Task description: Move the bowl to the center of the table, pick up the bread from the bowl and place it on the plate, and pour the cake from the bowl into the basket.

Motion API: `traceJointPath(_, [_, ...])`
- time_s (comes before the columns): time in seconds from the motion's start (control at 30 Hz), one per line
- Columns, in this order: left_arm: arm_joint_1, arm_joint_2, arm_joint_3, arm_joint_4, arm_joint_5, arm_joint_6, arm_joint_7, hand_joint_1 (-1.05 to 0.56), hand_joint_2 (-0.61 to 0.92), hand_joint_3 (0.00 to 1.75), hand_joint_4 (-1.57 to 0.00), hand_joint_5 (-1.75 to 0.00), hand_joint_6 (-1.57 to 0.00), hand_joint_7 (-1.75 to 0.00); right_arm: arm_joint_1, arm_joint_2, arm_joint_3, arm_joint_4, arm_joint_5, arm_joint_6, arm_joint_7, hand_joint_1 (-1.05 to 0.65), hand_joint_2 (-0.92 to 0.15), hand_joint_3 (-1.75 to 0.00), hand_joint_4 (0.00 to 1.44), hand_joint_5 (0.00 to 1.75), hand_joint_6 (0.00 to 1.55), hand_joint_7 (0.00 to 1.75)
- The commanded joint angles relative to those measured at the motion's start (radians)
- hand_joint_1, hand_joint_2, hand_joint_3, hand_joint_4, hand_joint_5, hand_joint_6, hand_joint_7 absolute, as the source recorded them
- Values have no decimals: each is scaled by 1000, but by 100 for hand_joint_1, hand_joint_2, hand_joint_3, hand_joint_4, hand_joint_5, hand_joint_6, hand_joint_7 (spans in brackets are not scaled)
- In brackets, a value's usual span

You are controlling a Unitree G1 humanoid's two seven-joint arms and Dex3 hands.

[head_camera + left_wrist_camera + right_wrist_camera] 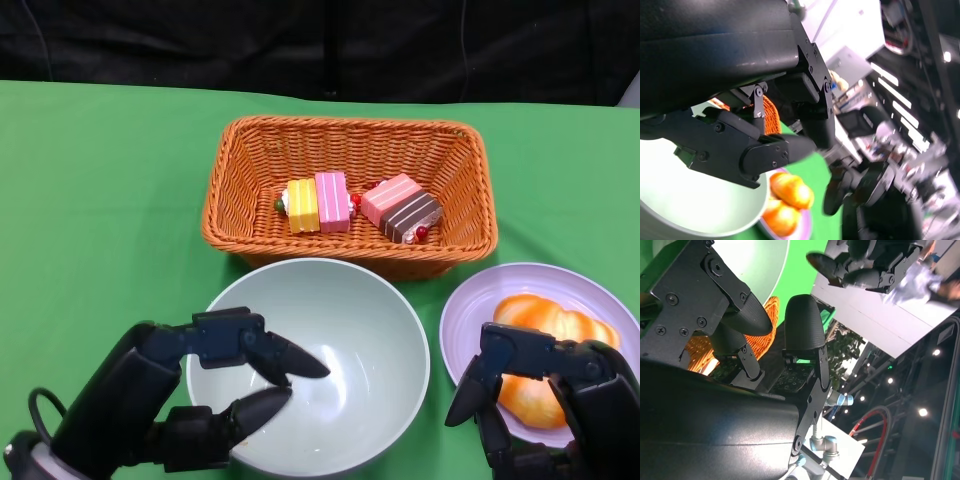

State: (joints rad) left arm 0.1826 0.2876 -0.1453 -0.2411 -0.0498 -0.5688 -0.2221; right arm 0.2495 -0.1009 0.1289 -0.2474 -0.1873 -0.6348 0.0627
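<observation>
The pale bowl (320,360) is beneath the left hand (190,400); cakes (355,205) lie in the basket (350,190). The right hand (545,400), closed, is held over the bread (545,330) on the plate (470,300).

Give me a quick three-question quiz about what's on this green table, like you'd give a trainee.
1. True or false: the bowl still holds cake.
2. Where is the bread? A) in the basket B) on the plate C) in the bowl
3. Fill in: the left robot hand has its fingers above the ____.

Key:
1. False; the bowl is empty and the cake pieces lie in the basket.
2. B
3. Bowl. The right robot hand hovers closed over the plate.
</observation>
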Motion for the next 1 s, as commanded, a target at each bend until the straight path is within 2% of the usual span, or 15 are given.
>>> traceJointPath(0.03, [46,-40,6,-54,-58,66,13,-12,37,148,-91,-168,-83,-142,9,-9,3,-9,27,5,10,-3,-17,-175,89,169,87,142])
traceJointPath(0.13, [71,-68,12,-88,-57,100,13,-12,33,161,-93,-174,-82,-158,9,-12,3,-9,35,0,17,-4,-16,-175,88,170,87,140])
traceJointPath(0.33, [108,-117,23,-107,-47,93,22,-13,30,168,-98,-175,-79,-168,13,-15,-1,-2,43,-12,23,-5,-16,-175,88,170,89,137])
traceJointPath(0.5, [116,-137,36,-80,-65,74,7,-12,31,162,-100,-175,-81,-167,18,-21,-5,12,54,-27,28,-4,-15,-175,89,170,90,137])
traceJointPath(1.0, [103,-144,59,-18,-98,31,-26,-15,26,164,-102,-175,-87,-159,1,-21,-8,65,45,-65,28,-5,-15,-175,88,174,89,139])
